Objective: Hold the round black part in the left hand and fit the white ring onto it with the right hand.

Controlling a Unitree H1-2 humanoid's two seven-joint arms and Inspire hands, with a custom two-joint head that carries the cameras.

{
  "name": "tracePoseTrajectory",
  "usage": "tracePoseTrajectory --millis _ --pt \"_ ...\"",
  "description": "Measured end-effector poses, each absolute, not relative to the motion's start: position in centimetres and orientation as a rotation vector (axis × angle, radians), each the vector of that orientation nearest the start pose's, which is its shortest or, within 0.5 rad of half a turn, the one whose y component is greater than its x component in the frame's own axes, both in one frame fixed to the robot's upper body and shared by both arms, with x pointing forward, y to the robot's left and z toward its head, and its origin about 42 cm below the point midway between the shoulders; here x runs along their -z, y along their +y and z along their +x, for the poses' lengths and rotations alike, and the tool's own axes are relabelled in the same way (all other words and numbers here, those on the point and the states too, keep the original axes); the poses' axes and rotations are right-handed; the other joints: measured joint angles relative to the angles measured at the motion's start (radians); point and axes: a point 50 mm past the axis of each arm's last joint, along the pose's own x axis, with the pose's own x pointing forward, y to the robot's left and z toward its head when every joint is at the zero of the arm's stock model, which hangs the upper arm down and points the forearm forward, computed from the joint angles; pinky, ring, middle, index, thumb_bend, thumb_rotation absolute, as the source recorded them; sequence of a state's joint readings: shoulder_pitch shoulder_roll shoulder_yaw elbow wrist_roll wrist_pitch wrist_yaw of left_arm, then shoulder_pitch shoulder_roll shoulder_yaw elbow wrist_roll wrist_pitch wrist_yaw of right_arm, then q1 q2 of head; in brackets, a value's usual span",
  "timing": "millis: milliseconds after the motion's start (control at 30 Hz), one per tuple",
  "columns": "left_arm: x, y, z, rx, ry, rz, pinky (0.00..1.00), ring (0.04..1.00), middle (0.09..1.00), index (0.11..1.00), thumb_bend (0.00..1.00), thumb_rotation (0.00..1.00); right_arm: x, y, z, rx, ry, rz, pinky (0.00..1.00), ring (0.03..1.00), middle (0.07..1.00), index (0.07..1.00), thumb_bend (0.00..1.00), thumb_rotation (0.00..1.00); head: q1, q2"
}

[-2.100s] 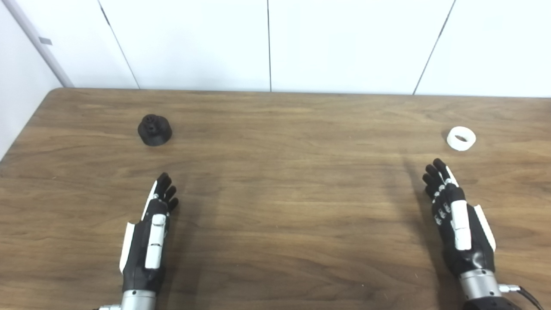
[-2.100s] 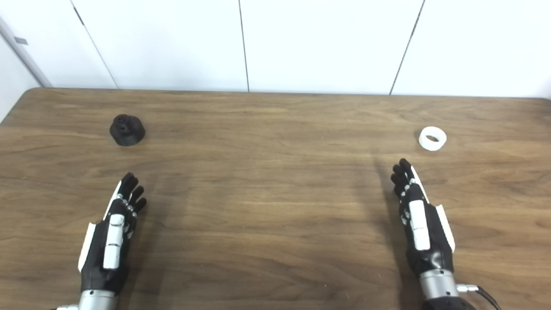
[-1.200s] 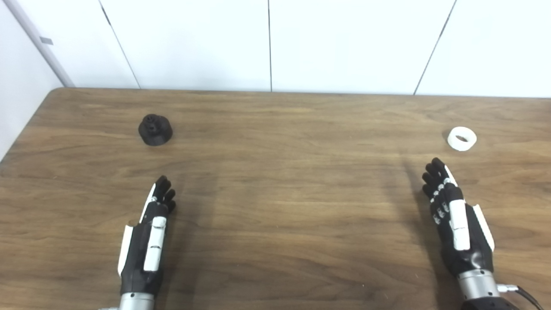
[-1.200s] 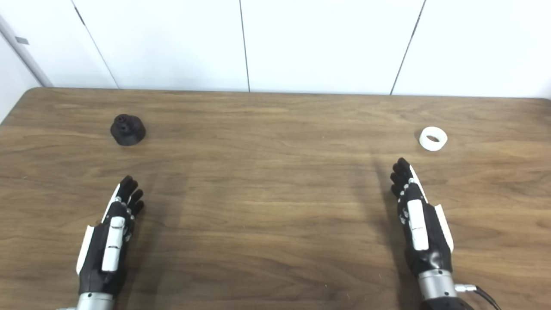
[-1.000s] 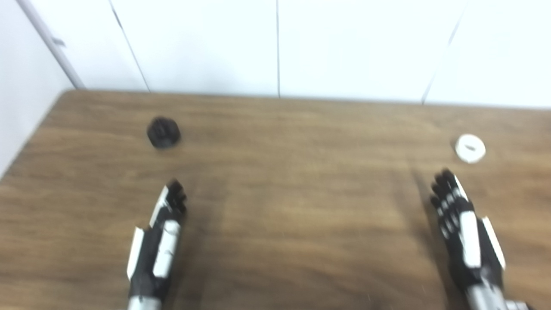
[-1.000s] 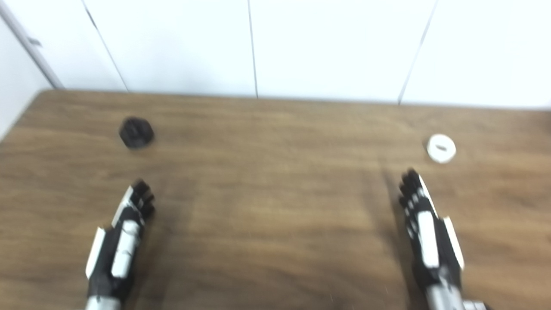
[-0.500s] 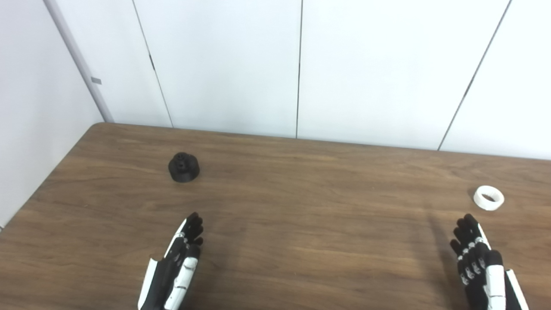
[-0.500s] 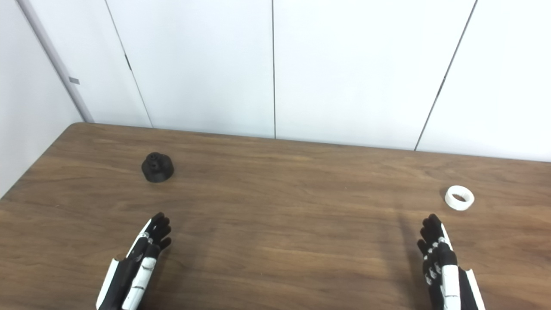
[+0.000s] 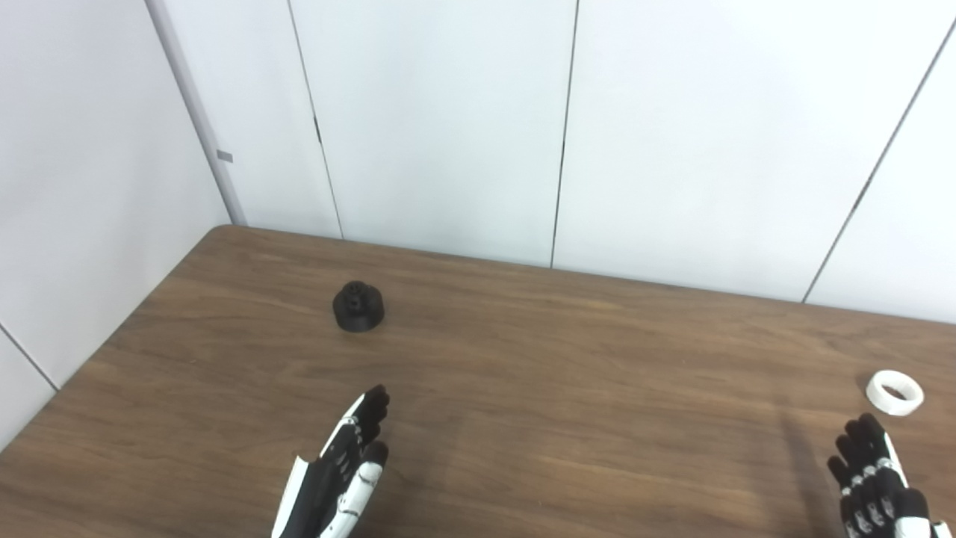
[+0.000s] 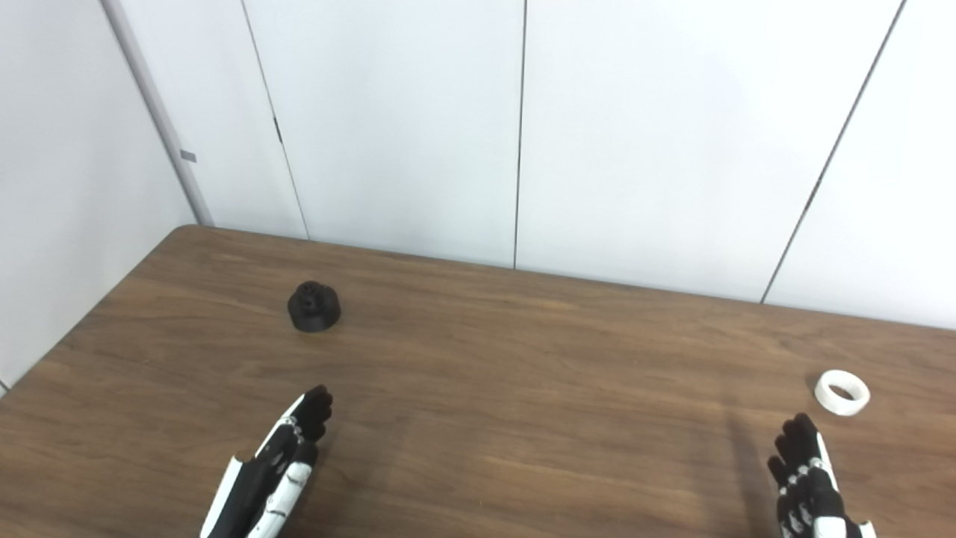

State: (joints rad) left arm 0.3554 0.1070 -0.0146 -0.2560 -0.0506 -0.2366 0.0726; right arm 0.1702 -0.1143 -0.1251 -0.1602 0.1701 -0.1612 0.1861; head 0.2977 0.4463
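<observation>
- At the lower left of the frame, the left hand (image 9: 340, 478) lies flat and empty, fingers stretched out and slightly apart, pointing toward the upper right.
- Up and a little left of those fingertips, well apart from them, the round black part (image 9: 358, 306) sits upright on the table (image 9: 567, 359), its narrower knob on top.
- In the lower right corner, the right hand (image 10: 810, 486) is cut off by the frame edge; the fingers that show are straight, spread and hold nothing.
- Just above and slightly right of it, near but not touching, the white ring (image 10: 842, 392) lies flat with its hole facing up.
- Each piece is on its own hand's side, and the ring is much nearer its hand than the black part is to the left hand; the two pieces are far apart across the table.
- Judging from this, nothing has been grasped yet; the left hand's reach up the frame is the longer move.
- No containers are in view.
</observation>
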Motion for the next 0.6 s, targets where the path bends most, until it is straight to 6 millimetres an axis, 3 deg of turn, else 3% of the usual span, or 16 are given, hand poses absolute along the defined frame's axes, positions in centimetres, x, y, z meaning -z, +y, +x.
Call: tracePoseTrajectory --millis 167,367,600 --pt "-10.7 25.7 16.6 -0.113 -0.128 0.076 0.94 0.945 0.934 0.944 0.59 0.71 -11.5 -28.1 22.4 -0.035 -0.175 -0.002 1.0 1.0 1.0 1.0 0.53 1.0 -0.003 0.014" --pt "-10.8 25.8 16.7 -0.125 -0.106 0.092 0.9 0.936 0.935 0.931 0.55 0.44 -11.6 -28.2 22.5 -0.035 -0.171 -0.029 1.0 0.997 0.993 0.997 0.51 1.0 0.0 0.022" --pt "-12.8 26.7 16.8 -0.181 -0.106 0.169 0.88 0.915 0.921 0.917 0.79 0.34 -11.6 -28.3 22.5 -0.035 -0.17 -0.034 1.0 0.996 0.993 0.997 0.49 1.0 0.001 0.026"
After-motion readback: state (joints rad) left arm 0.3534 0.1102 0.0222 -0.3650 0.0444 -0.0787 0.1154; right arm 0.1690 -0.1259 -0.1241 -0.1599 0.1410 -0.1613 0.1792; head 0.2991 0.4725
